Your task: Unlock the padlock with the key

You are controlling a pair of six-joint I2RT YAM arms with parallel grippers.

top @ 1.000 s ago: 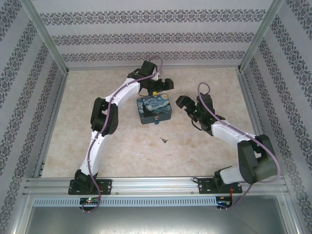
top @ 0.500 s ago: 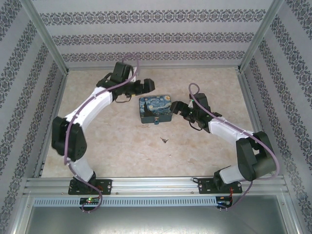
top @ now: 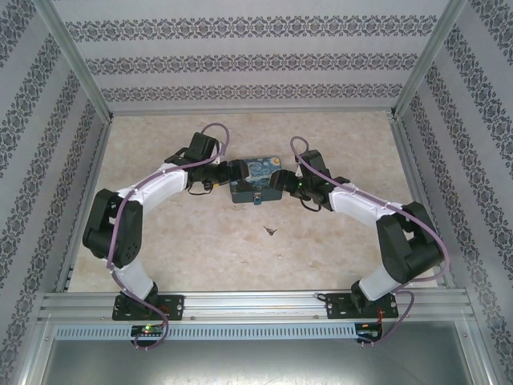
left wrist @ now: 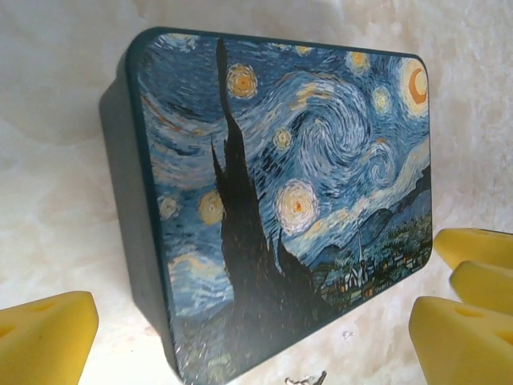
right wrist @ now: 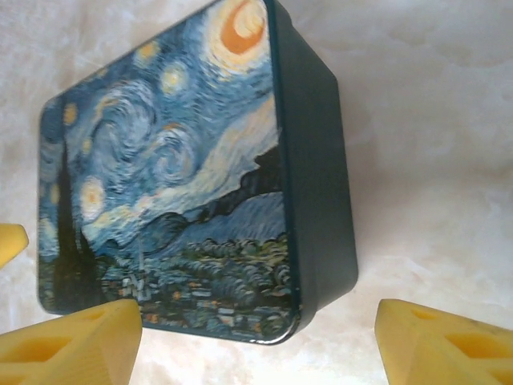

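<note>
The tiny blue padlock (top: 257, 200) hangs on the front of the painted tin (top: 255, 180). The small grey key (top: 270, 231) lies alone on the table in front of it, apart from both grippers. My left gripper (top: 233, 171) is at the tin's left end, open, its yellow fingers (left wrist: 42, 337) wide on either side of the tin's (left wrist: 280, 192) near end. My right gripper (top: 280, 181) is at the tin's right end, open, with a corner of the tin (right wrist: 184, 176) between its fingers (right wrist: 74, 345), which do not touch it.
The tin has a swirling night-sky print and sits mid-table between the two grippers. A small silvery object (left wrist: 309, 378) shows on the table just past the tin's edge. Patterned walls (top: 48, 144) and a metal frame (top: 256, 303) enclose the marble-look tabletop.
The left arm swung out and brought its gripper down to the tin's left end. The right gripper moved left to the tin's right end, and its jaws narrowed somewhat.
</note>
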